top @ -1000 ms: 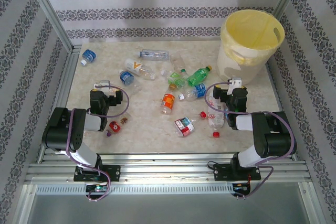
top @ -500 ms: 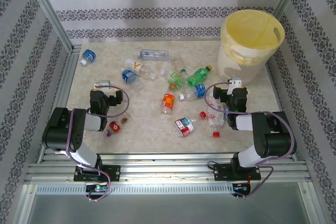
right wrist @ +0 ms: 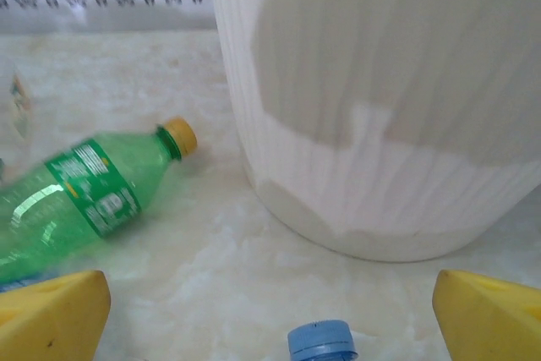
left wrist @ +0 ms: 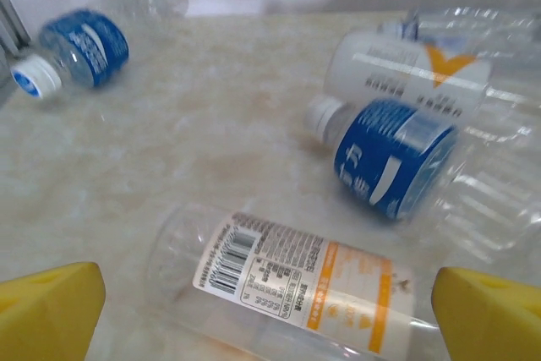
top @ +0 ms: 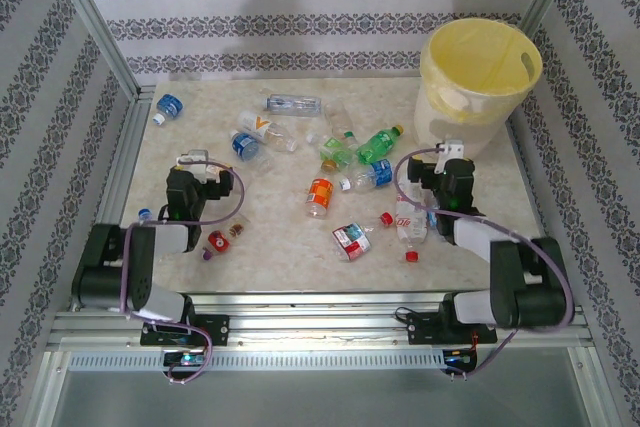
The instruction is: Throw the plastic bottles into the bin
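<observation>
Marbled table (top: 270, 252), patterned walls. Plastic bottles (top: 320, 197) lie scattered mid-table; bin (top: 478, 87) stands at far right corner. L gripper (left wrist: 270, 314) wide apart, empty, orange-label bottle (left wrist: 296, 281) just ahead. R gripper (right wrist: 270, 314) wide apart, empty, facing bin.

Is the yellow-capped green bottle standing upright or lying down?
Lying down: the green bottle rests lengthwise on the table, its cap pointing toward the bin.

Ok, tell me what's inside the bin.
In the top view, the inside of the bin is bare pale-yellow wall, with no bottle visible. Its near wall covers the lower part of the inside, so what lies there cannot be seen.
</observation>
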You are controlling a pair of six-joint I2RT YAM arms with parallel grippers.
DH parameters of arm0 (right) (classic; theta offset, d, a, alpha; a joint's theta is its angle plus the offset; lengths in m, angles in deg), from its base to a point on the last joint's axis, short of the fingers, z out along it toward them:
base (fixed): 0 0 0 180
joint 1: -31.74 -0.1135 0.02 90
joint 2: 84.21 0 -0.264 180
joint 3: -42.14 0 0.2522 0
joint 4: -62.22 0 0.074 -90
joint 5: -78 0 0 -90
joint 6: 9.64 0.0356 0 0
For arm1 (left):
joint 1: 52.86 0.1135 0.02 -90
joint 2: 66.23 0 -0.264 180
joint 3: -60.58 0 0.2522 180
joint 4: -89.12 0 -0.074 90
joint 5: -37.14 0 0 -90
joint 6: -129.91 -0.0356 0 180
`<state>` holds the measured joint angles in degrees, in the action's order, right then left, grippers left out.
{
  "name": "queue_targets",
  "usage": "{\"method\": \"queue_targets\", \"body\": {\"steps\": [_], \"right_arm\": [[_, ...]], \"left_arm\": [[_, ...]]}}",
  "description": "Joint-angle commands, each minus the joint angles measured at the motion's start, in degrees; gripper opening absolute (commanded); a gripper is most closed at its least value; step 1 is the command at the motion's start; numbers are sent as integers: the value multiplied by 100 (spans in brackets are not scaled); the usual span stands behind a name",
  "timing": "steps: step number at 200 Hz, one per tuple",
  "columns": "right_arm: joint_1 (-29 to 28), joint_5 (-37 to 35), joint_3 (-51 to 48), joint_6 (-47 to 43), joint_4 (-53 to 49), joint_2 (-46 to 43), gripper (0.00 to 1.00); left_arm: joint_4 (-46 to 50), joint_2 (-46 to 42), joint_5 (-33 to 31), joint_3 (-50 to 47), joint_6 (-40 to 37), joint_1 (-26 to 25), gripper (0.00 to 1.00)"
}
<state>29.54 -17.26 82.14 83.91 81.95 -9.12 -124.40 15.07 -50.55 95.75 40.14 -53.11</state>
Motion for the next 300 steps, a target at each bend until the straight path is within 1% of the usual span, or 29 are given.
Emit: {"method": "queue_targets", "body": {"steps": [1,21,48,68,93,113,130,158,183,211,228,244,267,284,300], "right_arm": [[-175,-225,269,306,-1462,-739,98],[-427,-372,435,400,-2282,-1364,98],[-692,-533,993,704,-3712,-1888,98],[-851,-498,1164,887,-4268,-2301,98],[-883,-241,1504,1297,-5070,-2683,98],[-892,-8,1944,1617,-5877,-2727,98],[-897,257,2350,1819,-6529,-2646,98],[-897,419,2967,2217,-7496,-2387,98],[-887,724,3444,2356,-8227,-1994,98],[-833,938,3728,2333,-8842,-1531,98],[-649,931,3697,2325,-9064,-1307,98],[-348,1145,3599,2345,-9100,-1126,98],[-106,1075,3562,2131,-9098,-783,98],[-74,1042,3622,1970,-9137,-422,96],[-88,1274,3616,1929,-9053,-146,94]], "left_arm": [[852,-895,118,129,55,53,100],[1484,-1667,288,232,284,21,100],[2387,-2582,435,492,500,-101,100],[3039,-3104,599,751,538,-168,100],[3893,-3527,1187,1202,577,-186,100],[4495,-3720,1675,1542,664,-195,100],[4949,-3766,2046,1814,784,-195,100],[5746,-3702,2519,2248,906,-195,100],[6307,-3756,2656,2438,836,-195,100],[6803,-3957,2603,2463,768,-195,100],[6877,-4187,2532,2333,810,-195,100],[6883,-4429,2449,2177,832,-194,100],[6891,-4701,2337,1974,852,-195,100],[6912,-4825,2301,1861,882,-195,100],[6956,-4933,2250,1771,882,-195,100]]}}
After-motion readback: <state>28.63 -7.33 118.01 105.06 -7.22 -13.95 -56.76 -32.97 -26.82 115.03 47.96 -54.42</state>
